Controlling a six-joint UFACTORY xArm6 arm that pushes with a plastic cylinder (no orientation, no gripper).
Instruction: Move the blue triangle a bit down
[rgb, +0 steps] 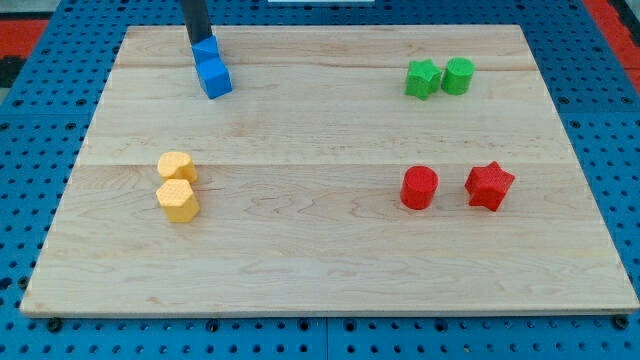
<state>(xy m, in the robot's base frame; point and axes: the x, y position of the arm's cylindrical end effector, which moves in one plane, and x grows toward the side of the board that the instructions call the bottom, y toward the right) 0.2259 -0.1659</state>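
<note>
Blue plastic triangle block (205, 48), far left on wooden bench (320, 250): gripperless rod's tip (197, 43) touches its far edge; push gently nearward.

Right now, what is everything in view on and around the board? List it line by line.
board: 1, pale wood, fills most of the view
pegboard: 1, blue, under and around the board
blue triangle: 1, blue, top left, just above the blue cube
blue cube: 1, blue, top left, touching the triangle
yellow blocks: 2, yellow, left middle, one above the other, touching
green star: 1, green, top right
green cylinder: 1, green, right beside the star
red cylinder: 1, red, right middle
red star: 1, red, right of the red cylinder, apart
my tip: 1, dark rod, at the triangle's top edge
</note>
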